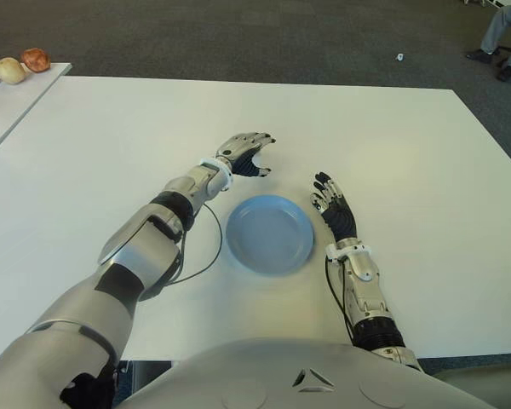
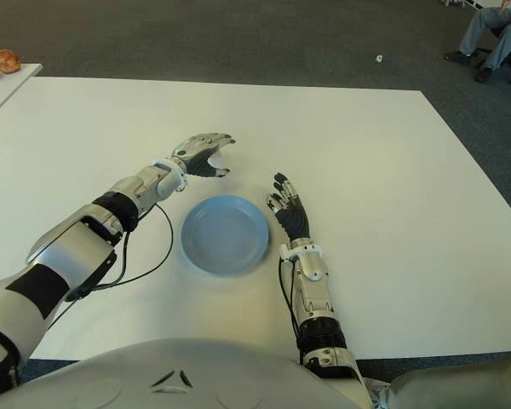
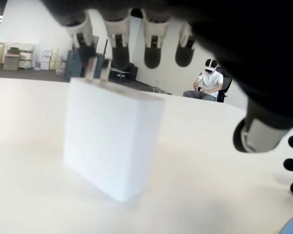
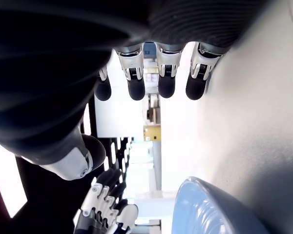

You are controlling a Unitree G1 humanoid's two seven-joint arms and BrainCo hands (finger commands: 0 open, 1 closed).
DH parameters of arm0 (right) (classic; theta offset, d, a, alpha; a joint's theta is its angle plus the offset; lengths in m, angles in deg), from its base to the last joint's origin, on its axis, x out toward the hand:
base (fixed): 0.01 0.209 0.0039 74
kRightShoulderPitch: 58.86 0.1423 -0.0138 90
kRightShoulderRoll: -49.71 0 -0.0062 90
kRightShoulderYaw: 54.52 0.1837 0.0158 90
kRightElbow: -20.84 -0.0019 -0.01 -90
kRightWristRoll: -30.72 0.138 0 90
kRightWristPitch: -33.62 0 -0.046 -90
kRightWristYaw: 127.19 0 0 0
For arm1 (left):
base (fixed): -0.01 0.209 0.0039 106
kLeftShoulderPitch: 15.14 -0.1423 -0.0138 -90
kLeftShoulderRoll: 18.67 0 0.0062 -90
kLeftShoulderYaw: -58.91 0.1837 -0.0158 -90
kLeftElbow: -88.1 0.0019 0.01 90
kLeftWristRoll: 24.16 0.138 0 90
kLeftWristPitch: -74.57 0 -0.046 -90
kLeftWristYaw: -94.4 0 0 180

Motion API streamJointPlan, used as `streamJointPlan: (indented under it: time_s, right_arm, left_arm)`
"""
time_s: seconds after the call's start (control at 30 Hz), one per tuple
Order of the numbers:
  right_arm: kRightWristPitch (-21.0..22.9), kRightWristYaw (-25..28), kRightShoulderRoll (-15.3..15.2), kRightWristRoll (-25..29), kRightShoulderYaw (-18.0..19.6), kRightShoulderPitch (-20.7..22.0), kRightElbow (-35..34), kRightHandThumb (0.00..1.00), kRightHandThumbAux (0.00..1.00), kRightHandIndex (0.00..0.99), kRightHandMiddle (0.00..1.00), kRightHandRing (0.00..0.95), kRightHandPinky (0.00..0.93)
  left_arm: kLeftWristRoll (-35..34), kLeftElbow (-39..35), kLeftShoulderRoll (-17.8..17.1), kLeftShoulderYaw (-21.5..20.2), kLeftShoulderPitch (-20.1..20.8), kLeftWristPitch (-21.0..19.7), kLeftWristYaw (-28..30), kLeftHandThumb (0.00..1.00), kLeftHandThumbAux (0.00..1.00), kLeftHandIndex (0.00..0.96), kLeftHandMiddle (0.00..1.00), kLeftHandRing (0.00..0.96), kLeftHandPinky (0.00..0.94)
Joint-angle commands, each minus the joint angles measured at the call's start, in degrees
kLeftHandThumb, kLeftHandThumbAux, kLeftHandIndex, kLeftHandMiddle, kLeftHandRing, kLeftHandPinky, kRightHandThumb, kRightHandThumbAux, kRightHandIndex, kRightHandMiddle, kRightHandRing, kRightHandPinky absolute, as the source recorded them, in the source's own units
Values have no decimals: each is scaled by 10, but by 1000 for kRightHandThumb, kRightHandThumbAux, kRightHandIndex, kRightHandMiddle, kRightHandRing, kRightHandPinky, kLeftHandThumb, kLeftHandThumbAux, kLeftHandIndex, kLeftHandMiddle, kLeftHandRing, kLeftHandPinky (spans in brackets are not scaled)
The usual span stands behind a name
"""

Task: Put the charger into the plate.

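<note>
The white block-shaped charger (image 3: 112, 141) stands on the white table (image 1: 409, 153) with its metal prongs up. It shows clearly only in the left wrist view. My left hand (image 1: 257, 158) hovers over it just beyond the plate, fingers (image 3: 119, 46) arched above and thumb to one side, not touching it. The round blue plate (image 1: 270, 234) lies bare on the table in front of me, between my two hands. My right hand (image 1: 332, 204) shows flat beside the plate's right rim, fingers stretched out and holding nothing.
A black cable (image 1: 211, 256) loops from my left forearm onto the table left of the plate. A side table (image 1: 8, 102) at far left carries round food-like items (image 1: 21, 64). A seated person (image 1: 507, 34) is beyond the table's far right corner.
</note>
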Motion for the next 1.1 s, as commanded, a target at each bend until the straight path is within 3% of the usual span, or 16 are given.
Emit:
streamJointPlan:
  time_s: [0.03, 0.57, 0.83, 1.1]
  right_arm:
    - [36, 0, -4, 0, 4, -21, 19, 0, 630, 0, 0, 0, 0]
    - [48, 8, -7, 6, 9, -27, 3, 0, 626, 0, 0, 0, 0]
    - [55, 6, -6, 4, 11, -31, -9, 0, 620, 0, 0, 0, 0]
    - [70, 2, -10, -1, 12, -38, -28, 0, 616, 0, 0, 0, 0]
  left_arm:
    - [11, 12, -11, 10, -7, 3, 3, 37, 519, 0, 0, 0, 2]
    - [12, 33, -18, 18, -10, -20, 26, 0, 532, 0, 0, 0, 0]
    - [-8, 41, -13, 3, -15, -45, 57, 0, 498, 0, 0, 0, 1]
    - [-57, 46, -11, -40, -25, -68, 102, 0, 463, 0, 0, 0, 12]
